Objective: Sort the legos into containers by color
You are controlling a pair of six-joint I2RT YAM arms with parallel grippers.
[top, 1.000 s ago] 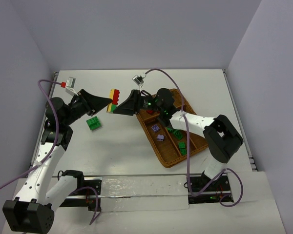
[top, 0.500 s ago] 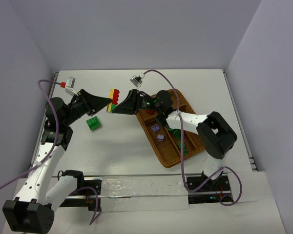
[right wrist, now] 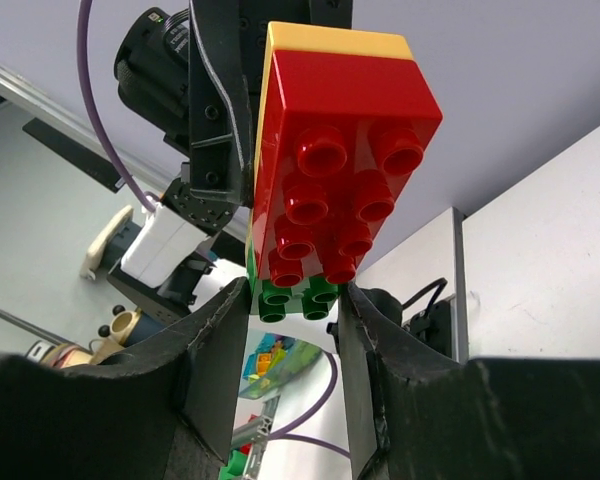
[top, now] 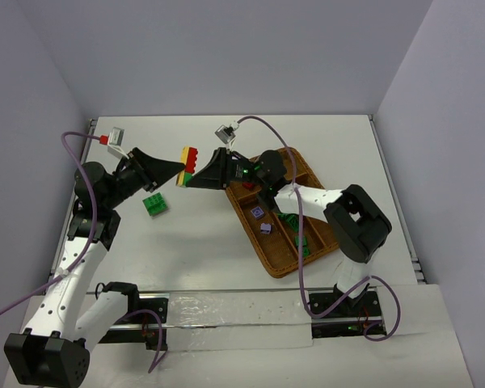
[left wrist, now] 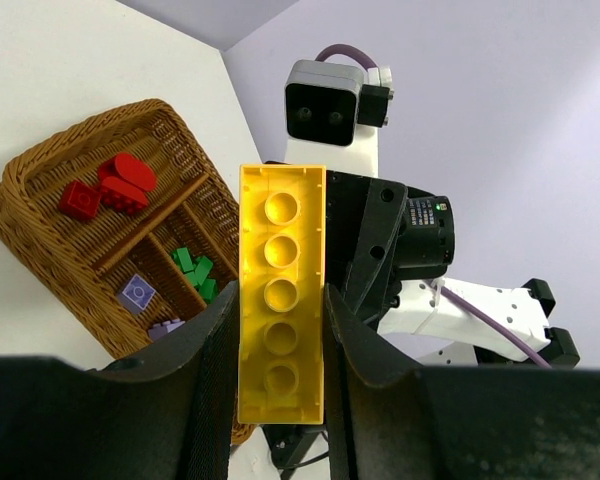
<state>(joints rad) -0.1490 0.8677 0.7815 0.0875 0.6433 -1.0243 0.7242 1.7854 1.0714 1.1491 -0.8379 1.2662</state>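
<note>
The left pincer (left wrist: 280, 325) is clamping the long yellow studded plastic brick (left wrist: 280, 270), its two black fingers (left wrist: 212, 350) pressing against the brick's long sides. That yellow brick is forming one layer of a stacked clump of yellow, red and green plastic bricks (top: 188, 166), which is hanging in the air above the white surface (top: 202, 242), left of the brown woven wicker rectangular tray (top: 287, 271). The right pincer (right wrist: 292, 315) is gripping the same clump from the opposite side, its fingers closing on the small green bricks (right wrist: 295, 300) at the end of the stack, with the red studded brick (right wrist: 340, 180) standing above them in the right wrist view. Both pincers are thus meeting at the clump between the two arms. A loose green studded brick (top: 153, 204) is lying on the surface near the left arm, well apart from the tray. Inside the tray, red bricks (left wrist: 110, 185) are sitting in the crosswise section at the far end, pale purple bricks (top: 261, 220) are lying in the left long slot, and green bricks (top: 301, 241) are lying in the adjoining long slot. The contents of the remaining slot cannot be made out.
</note>
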